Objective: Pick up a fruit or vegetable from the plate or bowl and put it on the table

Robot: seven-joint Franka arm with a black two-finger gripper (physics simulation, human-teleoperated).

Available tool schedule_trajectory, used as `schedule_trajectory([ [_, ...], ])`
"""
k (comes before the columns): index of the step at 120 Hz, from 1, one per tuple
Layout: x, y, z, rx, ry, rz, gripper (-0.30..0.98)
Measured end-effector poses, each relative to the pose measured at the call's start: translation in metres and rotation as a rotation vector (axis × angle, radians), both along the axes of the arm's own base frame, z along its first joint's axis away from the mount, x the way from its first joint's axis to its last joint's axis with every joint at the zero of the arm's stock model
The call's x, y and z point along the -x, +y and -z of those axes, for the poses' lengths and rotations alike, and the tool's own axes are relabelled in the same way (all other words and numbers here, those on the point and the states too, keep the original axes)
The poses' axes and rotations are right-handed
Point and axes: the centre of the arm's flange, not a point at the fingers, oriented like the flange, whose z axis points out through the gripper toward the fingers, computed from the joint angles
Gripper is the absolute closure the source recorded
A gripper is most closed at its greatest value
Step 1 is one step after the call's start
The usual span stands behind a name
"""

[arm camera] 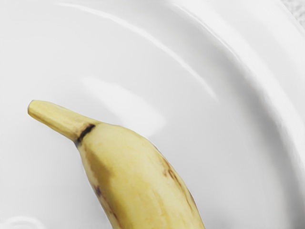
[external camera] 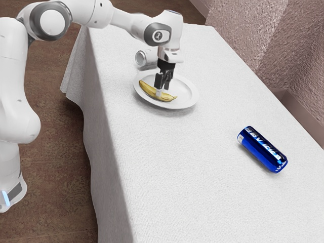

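Observation:
The black gripper reaches down over the plate in the exterior view, its lower end at the middle part of a yellow banana. Whether it holds the banana cannot be made out. The banana lies in the white round plate, toward the side nearer the exterior view's left, and the gripper hides a bit of it. From the wrist camera, the banana runs up from the lower edge to its stem, with brown marks on its skin, over the plate's glossy white surface.
A pale can lies on its side just behind the plate. Toward the exterior view's right, a blue can lies on the white-clothed table. A rough wall stands beyond the table's far edge.

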Motion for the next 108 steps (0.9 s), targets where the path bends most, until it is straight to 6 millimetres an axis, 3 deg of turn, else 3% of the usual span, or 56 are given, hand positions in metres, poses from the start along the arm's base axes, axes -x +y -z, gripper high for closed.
schedule_trajectory([
  [38,0.000,0.008,0.011,0.007,0.001,-0.008,0.00],
  [76,-0.009,0.008,0.007,-0.007,-0.024,0.003,0.00],
  [108,-0.020,-0.011,0.006,-0.010,-0.045,0.031,0.00],
])
